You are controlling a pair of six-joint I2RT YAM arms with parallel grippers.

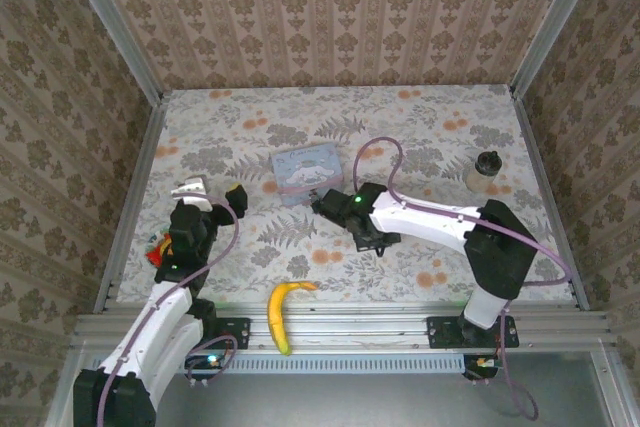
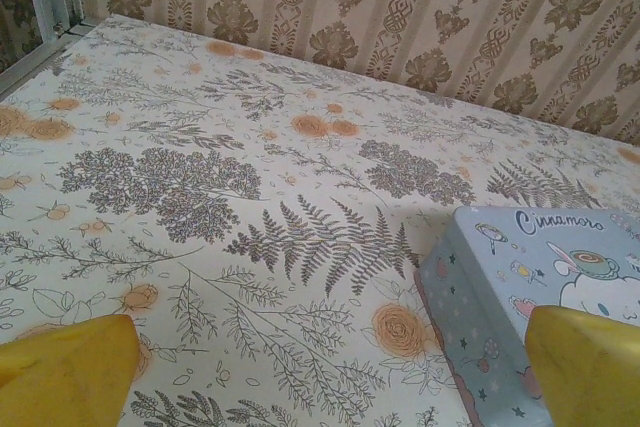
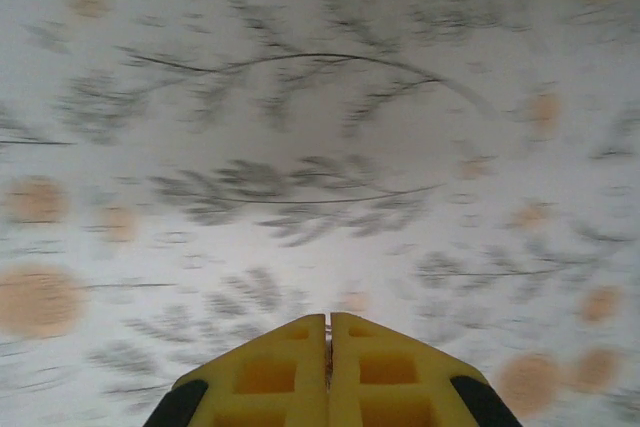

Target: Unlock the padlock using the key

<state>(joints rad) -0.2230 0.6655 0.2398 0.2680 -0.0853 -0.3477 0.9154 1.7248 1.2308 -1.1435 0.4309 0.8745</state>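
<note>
My right gripper (image 1: 322, 202) lies low over the table, just in front of the pale blue tin, pointing mostly down. In the right wrist view its yellow fingers (image 3: 270, 372) are pressed together, and a thin dark sliver, apparently the key (image 3: 327, 352), shows in the narrow seam. The cloth beneath is blurred. My left gripper (image 1: 212, 192) hovers at the left of the table and is open. Its two yellow fingertips (image 2: 70, 372) stand wide apart with bare cloth between them. The padlock is out of view.
The pale blue cartoon tin (image 1: 306, 170) (image 2: 540, 297) sits mid-table between the two grippers. A dark knobbed jar (image 1: 487, 169) stands at the far right. A banana (image 1: 283, 312) lies at the front edge. A small red and green object (image 1: 158, 247) sits beside the left arm.
</note>
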